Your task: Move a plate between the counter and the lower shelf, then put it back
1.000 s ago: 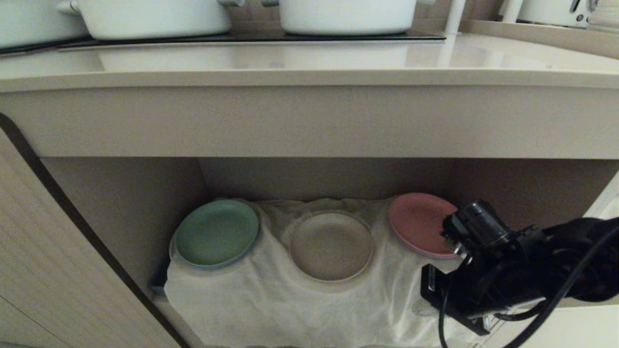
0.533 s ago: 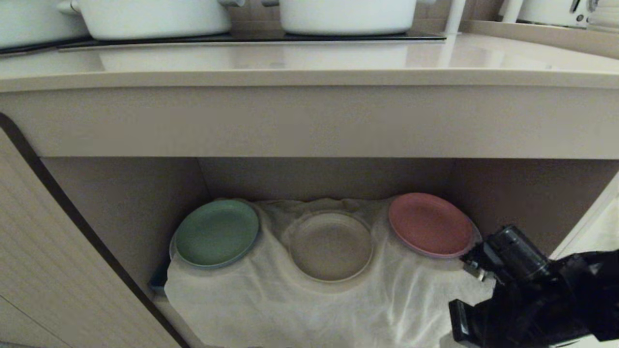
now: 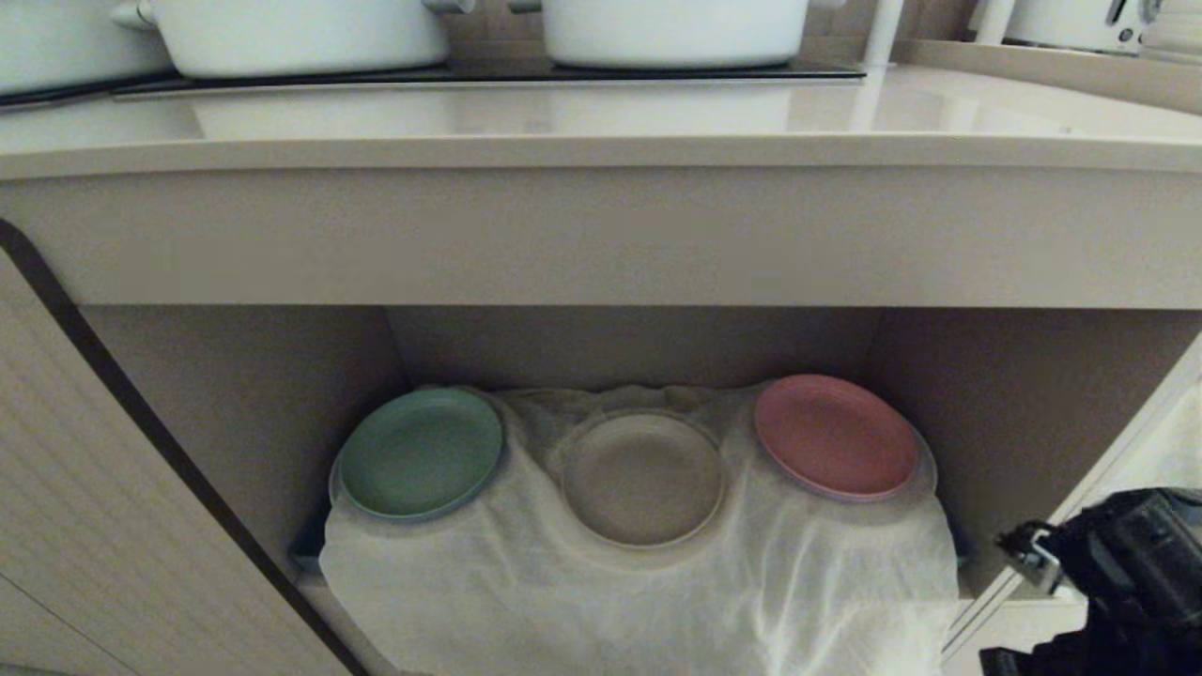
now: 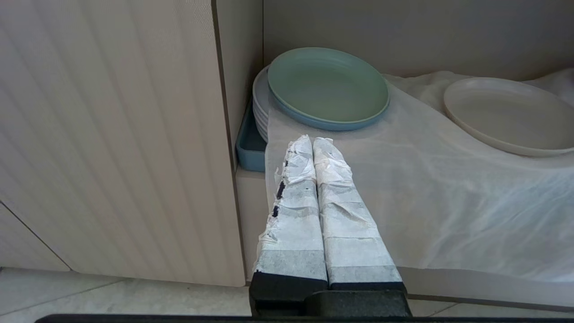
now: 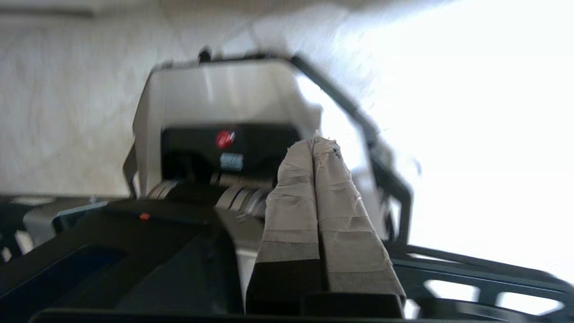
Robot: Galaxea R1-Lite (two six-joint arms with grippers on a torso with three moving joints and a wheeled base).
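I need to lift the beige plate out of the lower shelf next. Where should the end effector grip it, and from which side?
Grip the near rim of the plate, coming in level from the open front of the lower shelf. It lies flat on the white cloth, so only its low raised rim offers an edge to pinch. The green plate and pink plate flank it, so side approaches look crowded.

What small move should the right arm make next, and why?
Probably it should open its fingers and reach back towards the beige plate. The plate lies on the white cloth in the lower shelf, between the green plate and the pink plate, while the right gripper is shut on nothing.
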